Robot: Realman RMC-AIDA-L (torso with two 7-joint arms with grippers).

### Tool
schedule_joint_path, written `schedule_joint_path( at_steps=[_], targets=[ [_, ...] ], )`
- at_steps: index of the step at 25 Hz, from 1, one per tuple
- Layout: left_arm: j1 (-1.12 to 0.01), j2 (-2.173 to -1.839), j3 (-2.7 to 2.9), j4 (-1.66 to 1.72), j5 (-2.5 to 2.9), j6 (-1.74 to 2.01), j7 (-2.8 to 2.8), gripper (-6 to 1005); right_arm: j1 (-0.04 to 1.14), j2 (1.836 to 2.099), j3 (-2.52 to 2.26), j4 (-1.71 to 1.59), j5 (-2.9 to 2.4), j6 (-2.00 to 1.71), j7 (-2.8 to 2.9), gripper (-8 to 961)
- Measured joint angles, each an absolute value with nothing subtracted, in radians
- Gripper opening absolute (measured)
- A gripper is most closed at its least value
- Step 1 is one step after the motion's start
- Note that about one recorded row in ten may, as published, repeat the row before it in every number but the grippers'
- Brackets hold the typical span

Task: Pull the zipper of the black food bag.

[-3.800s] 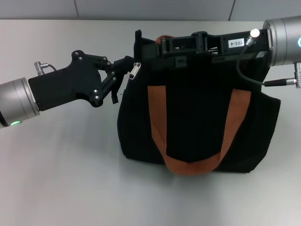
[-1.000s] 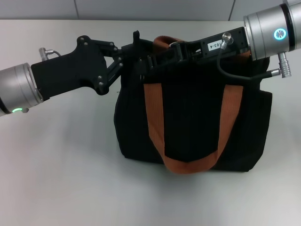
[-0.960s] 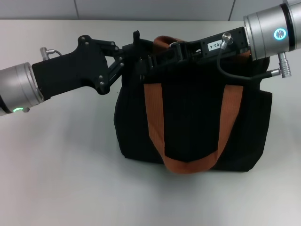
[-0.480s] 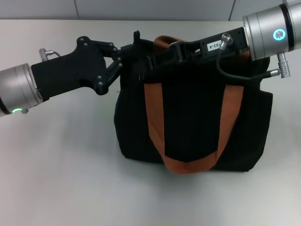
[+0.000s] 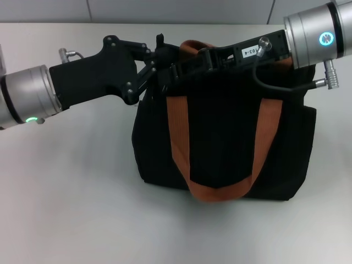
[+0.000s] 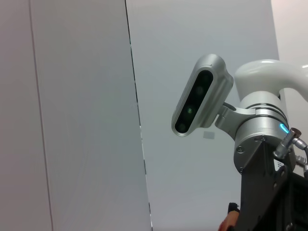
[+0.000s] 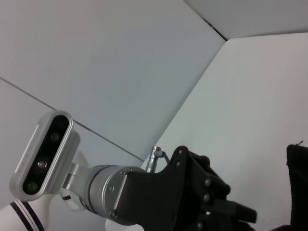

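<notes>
Since half a second ago: left gripper (image 5: 158,61) advanced farther along the top edge of the black food bag (image 5: 225,137), wrist raised slightly; right gripper (image 5: 184,70) unmoved, bag barely shifted.

Left gripper at the bag's top corner, fingers dark against black fabric; clenched. Right gripper just beside it on the top edge, apparently pinning the fabric, grip impossible to read. Zipper hidden between the two grippers, probably at or under the left one.

Handling, as a judgement: soft, light fabric, prone to buckling and dragging along under pull, hence bracing needed from the opposite side. Best hold on the small, stiff, slick metal tab, pinched flat.

Nearby: orange strap (image 5: 190,49) looping up directly behind the grippers, a possible snag; second strap (image 5: 220,190) hanging down the front; bare table (image 5: 71,192) around.
</notes>
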State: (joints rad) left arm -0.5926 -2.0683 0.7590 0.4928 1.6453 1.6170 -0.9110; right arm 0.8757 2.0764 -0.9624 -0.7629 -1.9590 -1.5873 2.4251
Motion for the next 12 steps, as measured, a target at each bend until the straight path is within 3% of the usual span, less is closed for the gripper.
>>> schedule_joint_path(
  at_steps=[12],
  targets=[
    [-0.557, -2.063, 0.744, 0.492, 1.634, 1.599, -0.916, 30, 0.871, 2.077, -0.963, -0.762, -1.957, -1.586, 2.417, 451]
  ],
)
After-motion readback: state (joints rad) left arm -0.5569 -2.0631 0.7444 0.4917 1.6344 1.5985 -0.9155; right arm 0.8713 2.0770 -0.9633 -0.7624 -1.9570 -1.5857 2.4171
